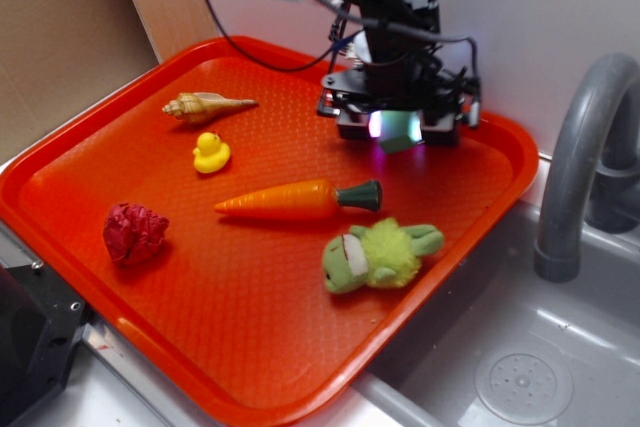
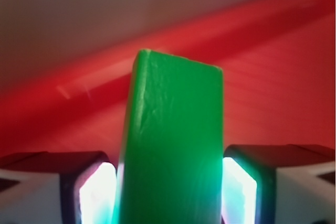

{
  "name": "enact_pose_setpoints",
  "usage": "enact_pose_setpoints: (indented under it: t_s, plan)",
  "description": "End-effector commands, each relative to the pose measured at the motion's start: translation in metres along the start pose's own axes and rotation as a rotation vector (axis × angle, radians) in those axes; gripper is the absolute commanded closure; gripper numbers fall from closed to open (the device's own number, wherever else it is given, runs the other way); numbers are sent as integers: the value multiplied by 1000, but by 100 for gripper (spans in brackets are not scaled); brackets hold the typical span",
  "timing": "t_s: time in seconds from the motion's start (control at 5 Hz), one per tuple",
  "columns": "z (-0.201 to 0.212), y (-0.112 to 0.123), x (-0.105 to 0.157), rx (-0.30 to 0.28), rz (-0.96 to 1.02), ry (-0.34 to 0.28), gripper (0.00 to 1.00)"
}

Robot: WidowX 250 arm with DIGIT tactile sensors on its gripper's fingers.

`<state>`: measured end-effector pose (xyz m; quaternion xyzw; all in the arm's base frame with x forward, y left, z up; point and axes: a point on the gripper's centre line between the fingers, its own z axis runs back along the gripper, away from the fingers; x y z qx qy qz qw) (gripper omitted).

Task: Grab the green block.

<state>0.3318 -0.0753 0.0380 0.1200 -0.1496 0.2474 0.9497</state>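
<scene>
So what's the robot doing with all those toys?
The robot's gripper is at the back of the orange tray, with its jaws closed on the green block. The wrist view shows the block pinched between them. The other toys lie untouched on the tray: a seashell, a yellow duck, a carrot, a red crumpled thing and a fuzzy green plush.

Soft even light (wrist view background blurred)
</scene>
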Motion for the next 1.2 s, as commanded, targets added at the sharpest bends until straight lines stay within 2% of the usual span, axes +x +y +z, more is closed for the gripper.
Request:
enact_pose_setpoints:
  t_s: [0.0,0.2,0.4,0.8,1.0]
  plan:
    - [107,73,42,-130,-172,60,100]
    - [151,101,52,-157,-256,144,100]
    - [196,127,58,-164,-332,180,100]
    - [207,144,43,-185,-470,169,100]
    - [206,140,39,-176,-533,110,72]
